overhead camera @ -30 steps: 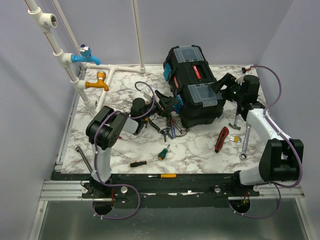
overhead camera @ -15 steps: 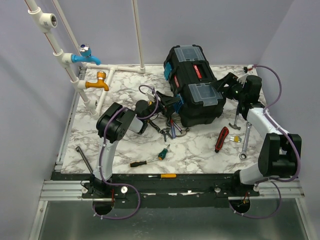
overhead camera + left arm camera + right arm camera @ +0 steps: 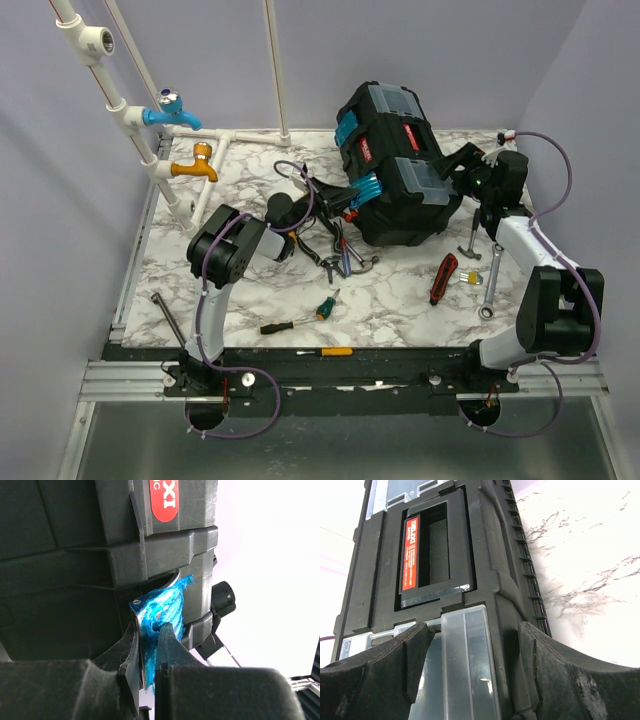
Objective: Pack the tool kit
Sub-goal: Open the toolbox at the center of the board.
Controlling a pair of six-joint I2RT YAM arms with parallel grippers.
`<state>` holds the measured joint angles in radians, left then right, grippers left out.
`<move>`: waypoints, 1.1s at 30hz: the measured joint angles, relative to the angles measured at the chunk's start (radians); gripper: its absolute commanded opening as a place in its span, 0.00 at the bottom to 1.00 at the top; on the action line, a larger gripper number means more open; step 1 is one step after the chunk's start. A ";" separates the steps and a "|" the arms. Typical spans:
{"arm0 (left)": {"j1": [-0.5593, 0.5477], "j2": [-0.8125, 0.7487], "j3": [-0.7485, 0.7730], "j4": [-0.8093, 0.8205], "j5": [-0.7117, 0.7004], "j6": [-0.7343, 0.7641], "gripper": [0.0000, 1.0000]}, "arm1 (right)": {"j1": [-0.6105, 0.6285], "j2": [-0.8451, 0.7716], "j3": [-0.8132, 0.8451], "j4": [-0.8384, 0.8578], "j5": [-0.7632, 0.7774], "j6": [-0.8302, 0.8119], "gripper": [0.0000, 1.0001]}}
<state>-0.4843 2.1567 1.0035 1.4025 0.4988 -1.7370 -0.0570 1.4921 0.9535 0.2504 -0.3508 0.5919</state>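
Note:
The black toolbox (image 3: 395, 170) stands tilted at the back middle of the marble table, its red-black handle (image 3: 408, 135) on top. My left gripper (image 3: 352, 198) is at its near-left side and is shut on a teal latch (image 3: 162, 605); the latch stands out from the box wall, pinched between the fingers (image 3: 167, 640). My right gripper (image 3: 462, 178) is at the box's right end, jaws wide either side of a clear compartment lid (image 3: 465, 665), fingers (image 3: 555, 665) beside the lid edge. Loose tools lie in front: pliers (image 3: 340, 262), screwdrivers (image 3: 327, 304), a hammer (image 3: 470, 245), a wrench (image 3: 490, 285).
White pipes with a blue tap (image 3: 170, 108) and an orange tap (image 3: 195, 165) stand at the back left. A red utility knife (image 3: 442, 277), a green-black screwdriver (image 3: 277, 326), a yellow screwdriver (image 3: 325, 351) and a metal rod (image 3: 168, 315) lie near the front edge.
My left gripper reached in to the box and closed on the teal latch. The toolbox has tipped up and shifted slightly back. The right gripper narrowed a little round the lid end.

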 measured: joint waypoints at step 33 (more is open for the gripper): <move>-0.006 -0.505 -0.070 -1.047 -0.254 0.623 0.98 | 0.107 -0.051 0.022 -0.143 0.099 -0.045 0.84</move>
<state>-0.4904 1.6516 0.9333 0.3553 0.2443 -1.1137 0.0498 1.4406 0.9752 0.1070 -0.2516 0.5472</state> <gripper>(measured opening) 0.983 0.835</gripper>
